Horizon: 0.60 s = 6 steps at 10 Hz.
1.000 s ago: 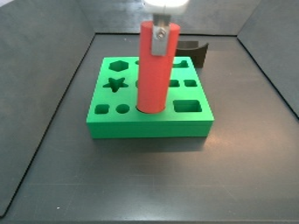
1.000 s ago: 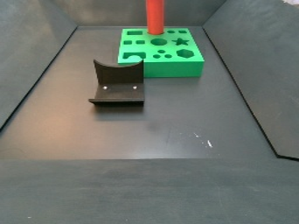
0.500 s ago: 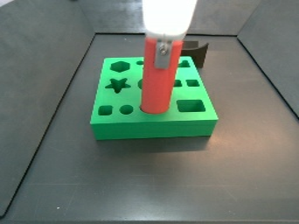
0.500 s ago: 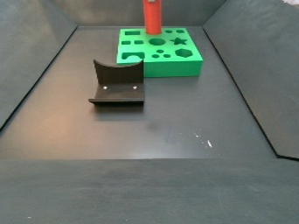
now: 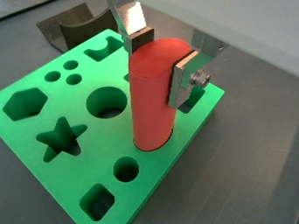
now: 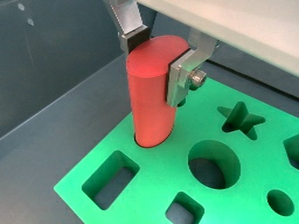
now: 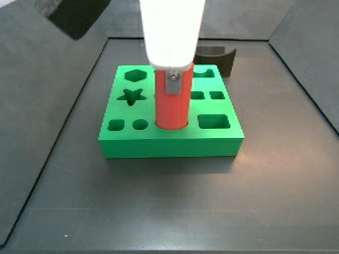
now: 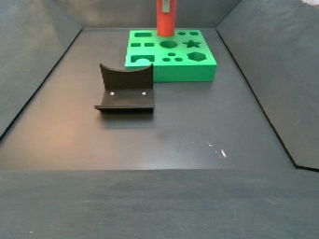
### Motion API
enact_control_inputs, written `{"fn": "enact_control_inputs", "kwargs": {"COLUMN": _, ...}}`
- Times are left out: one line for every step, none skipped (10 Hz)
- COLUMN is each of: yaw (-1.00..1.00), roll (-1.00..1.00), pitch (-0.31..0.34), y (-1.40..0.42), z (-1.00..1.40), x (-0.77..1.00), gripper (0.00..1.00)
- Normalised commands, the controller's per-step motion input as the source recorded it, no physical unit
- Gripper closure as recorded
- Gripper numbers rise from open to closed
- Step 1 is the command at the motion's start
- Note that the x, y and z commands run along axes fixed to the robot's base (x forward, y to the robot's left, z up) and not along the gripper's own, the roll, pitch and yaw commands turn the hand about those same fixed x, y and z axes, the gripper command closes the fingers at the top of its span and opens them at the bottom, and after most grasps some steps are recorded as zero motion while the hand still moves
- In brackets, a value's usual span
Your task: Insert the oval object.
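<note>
The oval object, a smooth red rod (image 5: 152,105), stands upright with its lower end sunk in a hole of the green block (image 5: 170,171). It shows in both wrist views (image 6: 149,96) and both side views (image 7: 172,107) (image 8: 165,17). My gripper (image 5: 162,52) is shut on the rod's upper end, one silver finger on each side, as a wrist view (image 6: 158,54) also shows. In a side view the gripper (image 7: 173,75) is straight above the block (image 7: 172,141). The rod's lower tip is hidden inside the hole.
The block (image 6: 158,171) has several other shaped holes: star, hexagon, round, square. The dark fixture (image 8: 125,89) stands on the floor away from the block (image 8: 174,65); it also shows in other views (image 7: 219,60) (image 5: 70,26). Dark walls enclose the floor.
The gripper has come down with the rod. The rod has sunk deeper into the block's hole, so less of it stands above the block.
</note>
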Motion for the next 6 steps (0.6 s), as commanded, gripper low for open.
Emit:
{"fn": "enact_control_inputs", "kwargs": {"yaw": 0.12, "roll": 0.0, "pitch": -0.1, "y": -0.02, "z": -0.25, "x": -0.09, "gripper": 1.0}}
{"fn": "enact_control_inputs", "kwargs": {"yaw": 0.11, "roll": 0.01, "pitch": -0.099, "y": -0.04, "z": -0.27, "x": -0.07, "gripper": 1.0}}
{"fn": "enact_control_inputs", "kwargs": {"yaw": 0.05, "roll": 0.0, "pitch": -0.081, "y": -0.03, "z": -0.25, "x": -0.05, "gripper": 1.0}}
{"fn": "enact_control_inputs", "kwargs": {"yaw": 0.0, "roll": 0.0, "pitch": -0.027, "y": 0.0, "z": -0.04, "x": -0.07, "gripper": 1.0}}
{"fn": "enact_control_inputs", "kwargs": {"yaw": 0.0, "roll": -0.05, "pitch": 0.0, "y": 0.04, "z": 0.0, "x": 0.0, "gripper": 1.0}}
{"fn": "enact_control_inputs", "kwargs": {"yaw": 0.0, "roll": 0.0, "pitch": 0.0, "y": 0.0, "z": 0.0, "x": 0.0, "gripper": 1.0}}
